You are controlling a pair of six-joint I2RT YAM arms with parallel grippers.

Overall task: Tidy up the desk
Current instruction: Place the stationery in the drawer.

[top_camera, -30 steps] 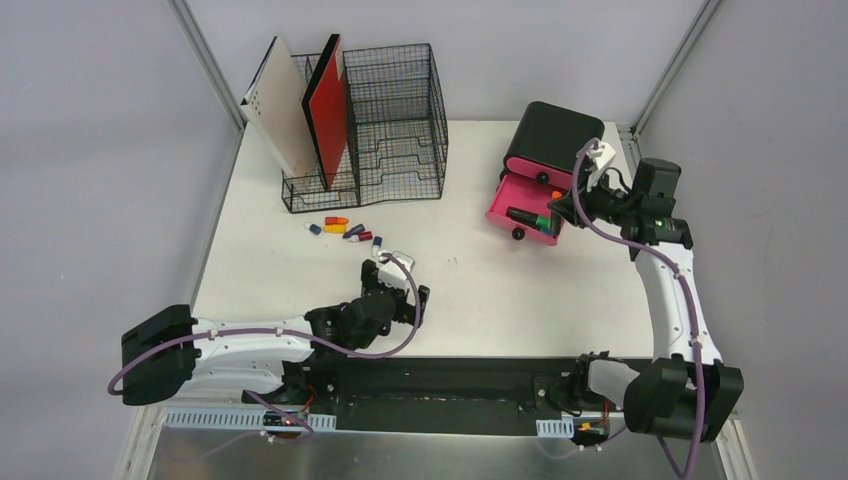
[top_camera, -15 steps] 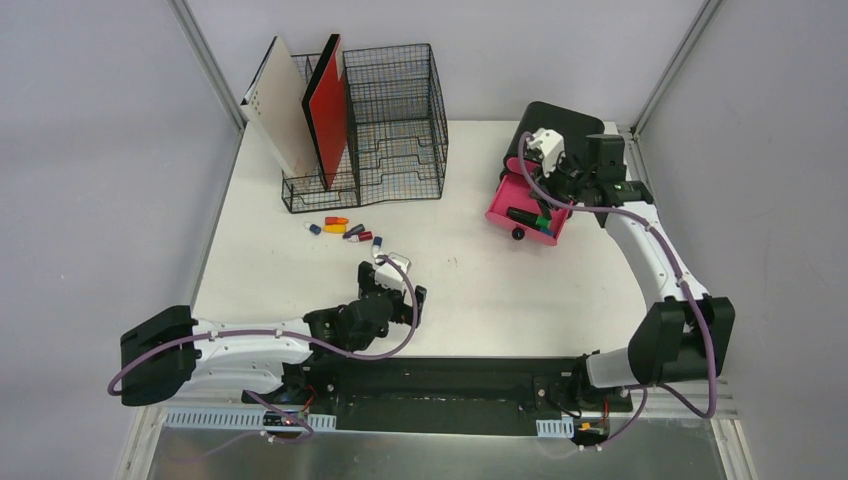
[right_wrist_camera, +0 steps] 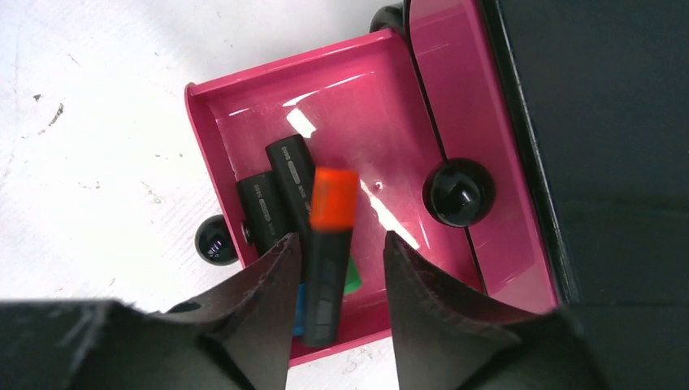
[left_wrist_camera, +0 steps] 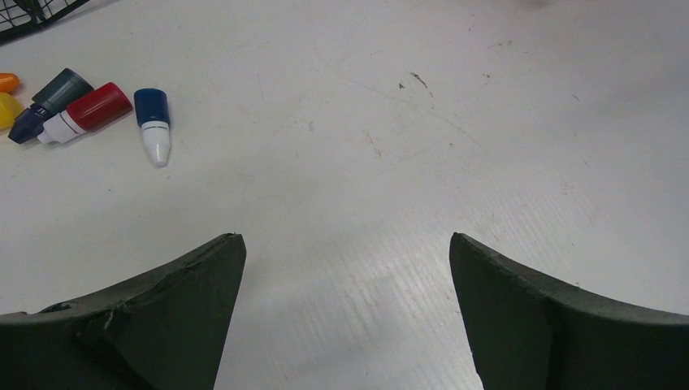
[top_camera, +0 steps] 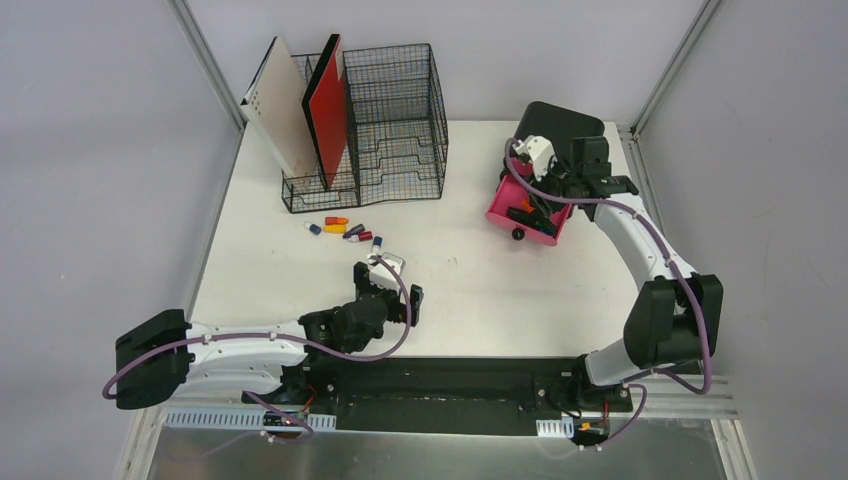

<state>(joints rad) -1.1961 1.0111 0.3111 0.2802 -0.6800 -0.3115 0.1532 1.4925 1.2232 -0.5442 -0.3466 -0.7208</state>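
Note:
The white desk point(top_camera: 480, 280) carries everything. My right gripper point(top_camera: 532, 203) hangs over the open pink drawer point(top_camera: 500, 211) of the black box point(top_camera: 560, 125). In the right wrist view the gripper point(right_wrist_camera: 341, 237) is open. A black marker with an orange cap point(right_wrist_camera: 334, 200) sits blurred between its fingers, with a gap on its right side, above the drawer point(right_wrist_camera: 236, 114). Two black markers point(right_wrist_camera: 280, 183) lie in the drawer. My left gripper point(top_camera: 393, 283) is wide open and low over bare desk point(left_wrist_camera: 366, 97), with nothing between its fingers point(left_wrist_camera: 347, 240).
Several small coloured pens lie together point(top_camera: 345, 228) in front of the black wire-mesh organizer point(top_camera: 395, 120); a blue-and-white one point(left_wrist_camera: 153, 126) and a red one point(left_wrist_camera: 85, 112) lie left of my left gripper. Upright boards point(top_camera: 310, 105) stand in the organizer. The drawer has round black knobs point(right_wrist_camera: 457, 192).
The right arm came down lower above the open drawer, and its jaws widened around the orange-capped marker. The left arm shifted slightly left.

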